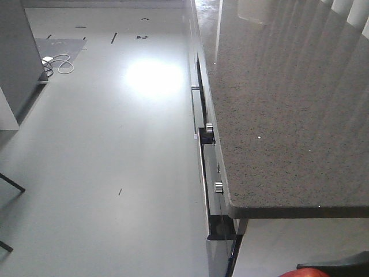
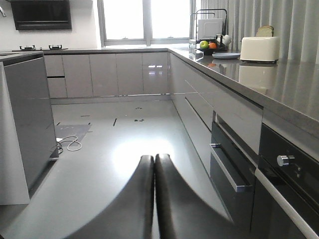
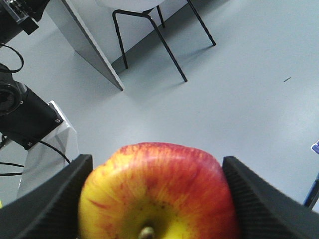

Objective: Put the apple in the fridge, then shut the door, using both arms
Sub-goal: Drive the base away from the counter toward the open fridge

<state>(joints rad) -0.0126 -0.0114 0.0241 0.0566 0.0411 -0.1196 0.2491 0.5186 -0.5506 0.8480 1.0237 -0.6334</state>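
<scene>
Right wrist view: I see the apple (image 3: 157, 194) clamped between the two ribbed pads (image 3: 50, 199) of the right gripper (image 3: 157, 174), stem end toward the camera. It hangs above grey floor (image 3: 239, 89), with a black-legged chair (image 3: 159, 30) behind.

Left wrist view: the left gripper (image 2: 154, 164) has its fingers (image 2: 142, 199) pressed together on nothing. A speckled counter (image 2: 294, 89) runs along the right and carries a toaster (image 2: 259, 49).

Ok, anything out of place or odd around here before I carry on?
Only some open drawers under the counter on the right, and a loose white charger cable lying on the floor at the foot of the dark grey unit, a possible snag for the base. The apple looks intact.
</scene>
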